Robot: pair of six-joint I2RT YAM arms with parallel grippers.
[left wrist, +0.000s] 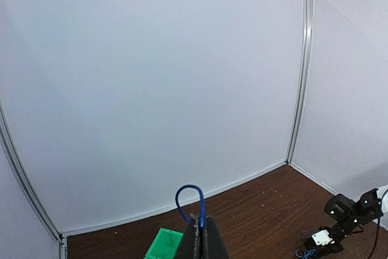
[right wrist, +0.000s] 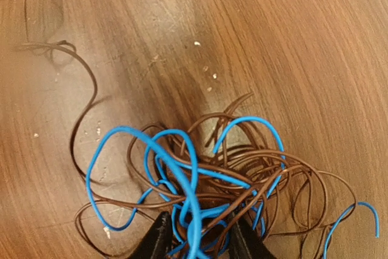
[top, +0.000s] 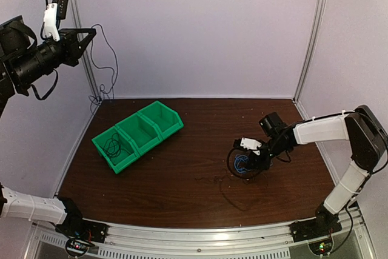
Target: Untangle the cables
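I had the right gripper (right wrist: 199, 227) down on the table (top: 182, 177), its jaws part-way apart and straddling the near edge of the tangle of cables (right wrist: 233, 168). A thick blue strand (right wrist: 182, 180) ran up between the fingers with several dark brown ones packed beside it. The gap was wider than any one wire, so I judged nothing was pinched yet. That was my main worry: if the jaws shut there, they would likely take blue and brown together, and a lift would drag the whole knot up and pull it tighter instead of freeing one cable. One long brown strand (right wrist: 82, 89) trailed away across the wood, and I thought it could snag or whip round as the bundle moved. The fingertips also sat very low, so they might scrape the tabletop or let a thin wire slip out sideways. The left gripper (left wrist: 200, 225) was held high up by the wall, well apart from all this, clamped shut on a short blue wire loop (left wrist: 189, 195) poking out above its tips. I could not tell whether that wire hung free or ran down to the tangle; if it did, any pull from the right would fight it. One dark wire (top: 112, 145) already lay in the nearest of the green bins (top: 159, 127).
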